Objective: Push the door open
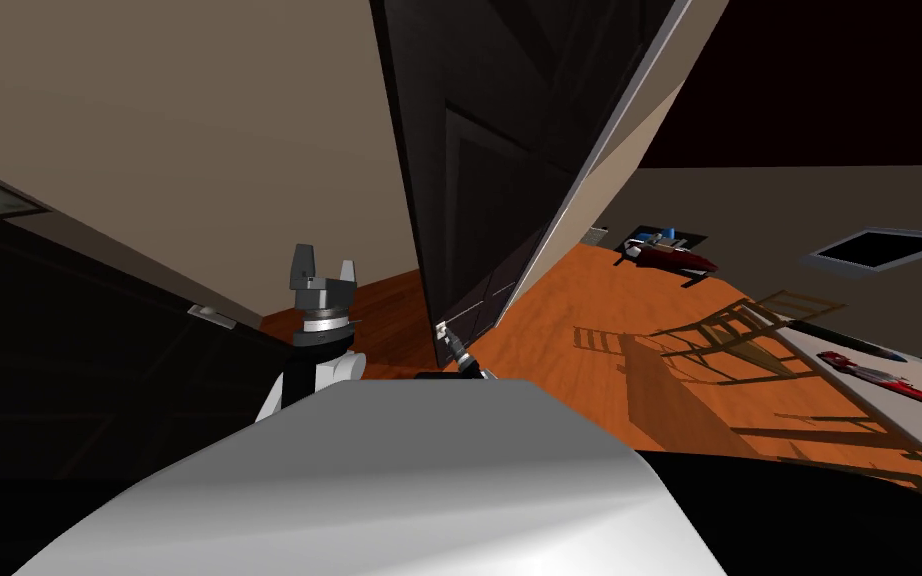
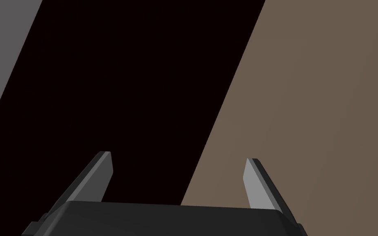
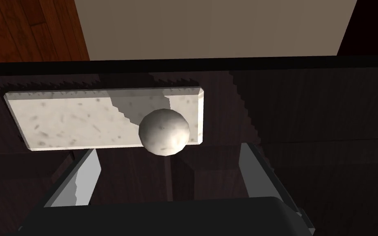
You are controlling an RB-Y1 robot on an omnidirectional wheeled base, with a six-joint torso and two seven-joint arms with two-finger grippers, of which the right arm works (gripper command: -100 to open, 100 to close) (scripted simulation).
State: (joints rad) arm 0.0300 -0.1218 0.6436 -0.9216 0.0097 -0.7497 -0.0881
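Orange plank floor (image 1: 589, 300) runs off to your right in the head view, past a pale table (image 1: 839, 380) and slat-backed chairs (image 1: 749, 320), while a tan wall (image 1: 199, 130) closes the left. Between them stands the dark door (image 1: 479, 160), seen almost edge-on and ajar.

That view gives you the layout, but the right gripper (image 1: 454, 350) is tiny in it, low against the door's dark face. The right wrist view supplies what is missing: a pale speckled plate (image 3: 69, 119) on the dark panel, with a round pale knob (image 3: 164, 132) at one end. The right fingers (image 3: 87, 176) are spread wide and hold nothing. The knob sits between them, level with their tips, and appears to touch neither, though the angle makes that hard to judge.

Your left gripper (image 1: 324, 268) is raised beside the wall, well to the left of the door. The left wrist view shows its fingers apart and empty too.
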